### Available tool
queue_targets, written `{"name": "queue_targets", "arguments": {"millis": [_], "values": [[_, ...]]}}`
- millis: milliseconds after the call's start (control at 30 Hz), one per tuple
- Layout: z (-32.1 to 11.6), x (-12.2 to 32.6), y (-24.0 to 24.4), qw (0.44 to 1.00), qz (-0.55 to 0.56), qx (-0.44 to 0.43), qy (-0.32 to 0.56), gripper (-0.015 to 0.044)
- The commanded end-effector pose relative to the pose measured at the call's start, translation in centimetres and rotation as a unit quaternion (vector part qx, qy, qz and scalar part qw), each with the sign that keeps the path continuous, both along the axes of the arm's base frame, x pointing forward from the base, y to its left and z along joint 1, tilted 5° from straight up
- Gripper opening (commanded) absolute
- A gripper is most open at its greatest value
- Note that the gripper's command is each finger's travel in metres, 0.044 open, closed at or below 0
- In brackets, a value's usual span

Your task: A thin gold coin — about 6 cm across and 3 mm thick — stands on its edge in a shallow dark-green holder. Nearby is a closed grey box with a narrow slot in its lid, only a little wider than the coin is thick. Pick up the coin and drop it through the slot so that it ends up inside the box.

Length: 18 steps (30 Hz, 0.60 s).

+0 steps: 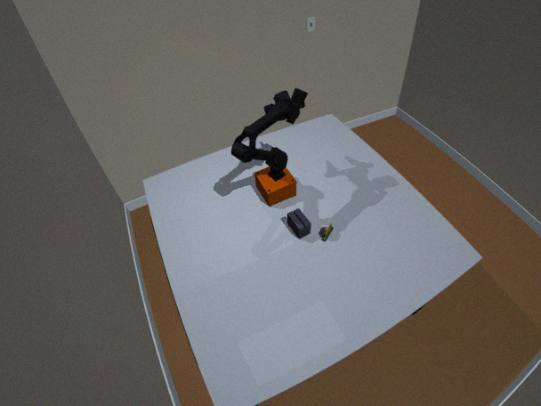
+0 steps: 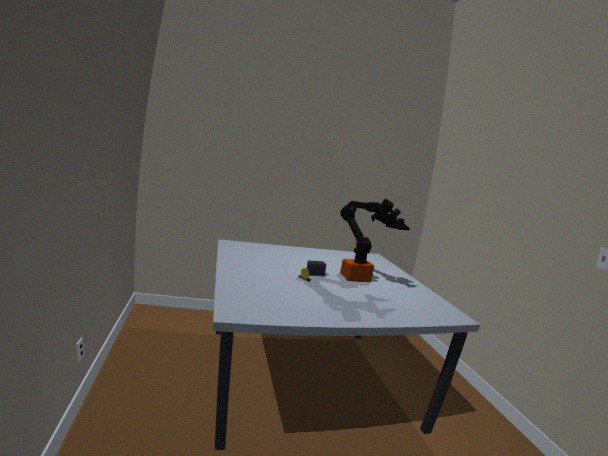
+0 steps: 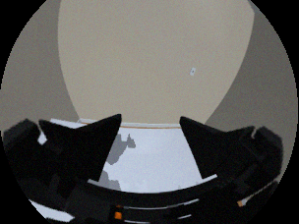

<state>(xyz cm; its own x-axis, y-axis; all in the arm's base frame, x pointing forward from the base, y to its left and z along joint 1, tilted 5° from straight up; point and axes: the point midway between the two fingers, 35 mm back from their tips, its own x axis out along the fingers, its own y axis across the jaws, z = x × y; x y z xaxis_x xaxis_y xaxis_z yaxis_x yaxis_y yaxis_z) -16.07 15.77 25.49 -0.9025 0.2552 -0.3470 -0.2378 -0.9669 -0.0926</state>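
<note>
The gold coin stands on its edge in a small dark-green holder on the white table, in front of the arm's orange base. It also shows in the exterior view. The grey box with a slot in its lid sits just left of the coin, and right of it in the exterior view. My gripper is raised high above the table, behind the base and far from the coin and the box. In the wrist view its fingers stand wide apart and empty, pointing toward the far wall.
The arm folds up from the orange base near the table's middle. The table edge lies beyond the fingers in the wrist view. Walls stand close behind and beside the table.
</note>
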Motion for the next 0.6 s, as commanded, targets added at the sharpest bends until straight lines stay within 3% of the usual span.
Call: {"name": "queue_targets", "arguments": {"millis": [0, 133, 267, 400, 567], "values": [[0.0, 0.1, 0.2, 1.0, -0.006, -0.005, -0.001, 0.0374], [-0.8, 3.0, 4.2, 0.986, -0.133, -0.099, -0.006, 0.0269], [-1.9, 7.5, 8.2, 0.936, -0.285, -0.206, 0.004, 0.0164], [-3.1, 13.1, 11.1, 0.852, -0.428, -0.301, 0.032, 0.0161], [-4.9, 21.0, 12.7, 0.703, -0.585, -0.395, 0.086, 0.0161]]}}
